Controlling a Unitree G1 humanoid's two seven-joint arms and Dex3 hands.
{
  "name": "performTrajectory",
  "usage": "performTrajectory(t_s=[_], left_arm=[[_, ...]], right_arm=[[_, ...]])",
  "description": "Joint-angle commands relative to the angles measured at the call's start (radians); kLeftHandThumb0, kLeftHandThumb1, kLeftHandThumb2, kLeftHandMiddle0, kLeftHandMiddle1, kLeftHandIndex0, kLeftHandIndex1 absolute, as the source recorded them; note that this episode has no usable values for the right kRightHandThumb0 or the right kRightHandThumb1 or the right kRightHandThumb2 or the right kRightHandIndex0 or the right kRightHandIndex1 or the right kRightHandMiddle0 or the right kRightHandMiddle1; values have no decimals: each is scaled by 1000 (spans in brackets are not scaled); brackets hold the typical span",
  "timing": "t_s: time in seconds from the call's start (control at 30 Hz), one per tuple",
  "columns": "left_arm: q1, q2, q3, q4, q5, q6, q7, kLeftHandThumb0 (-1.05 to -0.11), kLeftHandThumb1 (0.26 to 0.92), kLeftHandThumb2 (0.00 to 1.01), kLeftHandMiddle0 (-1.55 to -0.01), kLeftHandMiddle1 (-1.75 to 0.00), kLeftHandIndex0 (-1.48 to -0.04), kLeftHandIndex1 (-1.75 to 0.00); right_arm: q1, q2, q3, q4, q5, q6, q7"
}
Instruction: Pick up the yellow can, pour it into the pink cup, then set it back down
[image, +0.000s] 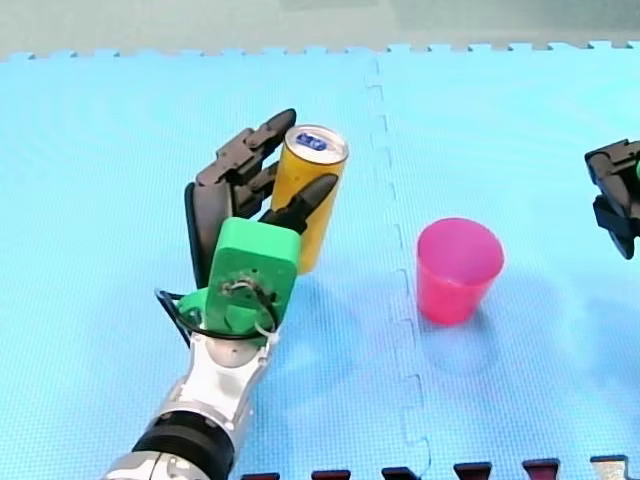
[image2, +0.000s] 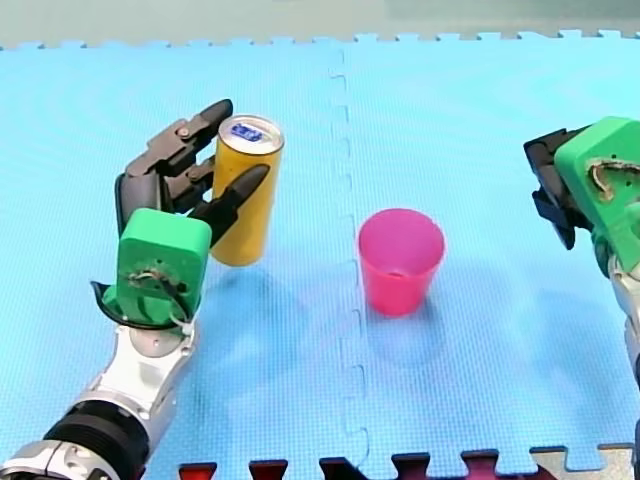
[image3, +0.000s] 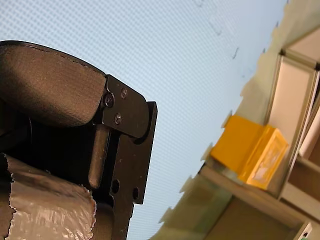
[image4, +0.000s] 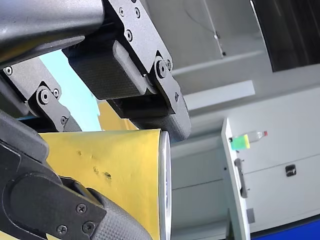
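The yellow can is held slightly tilted above the blue mat, left of centre. My left hand is closed around it, with fingers behind its left side and the thumb across its front. In the second wrist view the can's yellow wall sits between the black finger pads. The pink cup stands upright to the right of the can, apart from it. Its inside is hard to read. My right hand hovers at the right edge, holding nothing, well clear of the cup.
The blue foam mat has a jigsaw seam running front to back between can and cup. Its toothed front edge lies close to me. An orange box sits beyond the mat's edge in the first wrist view.
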Motion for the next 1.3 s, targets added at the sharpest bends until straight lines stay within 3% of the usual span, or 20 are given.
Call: performTrajectory(t_s=[0.0,0.47,0.67,0.87,1.27], left_arm=[[-6,0,2,-9,-7,-1,-8,-349,799,1,-1371,-4,-1204,0],[32,-13,4,-28,-12,6,-13,-361,800,0,-1365,0,-1190,0],[59,-33,21,-25,-40,-21,-22,-366,800,0,-1364,0,-1191,-1],[65,-56,42,-3,-72,-56,-30,-382,807,3,-1345,0,-1182,0],[60,-61,64,27,-100,-93,-76,-392,823,3,-1302,0,-1182,0]], right_arm=[[2,-3,-1,0,2,-4,-3],[9,-5,-6,0,6,-10,8],[12,-3,-8,-1,7,-12,2],[15,-4,-8,-1,7,-12,-3],[20,-4,-17,-1,15,-14,-1]])
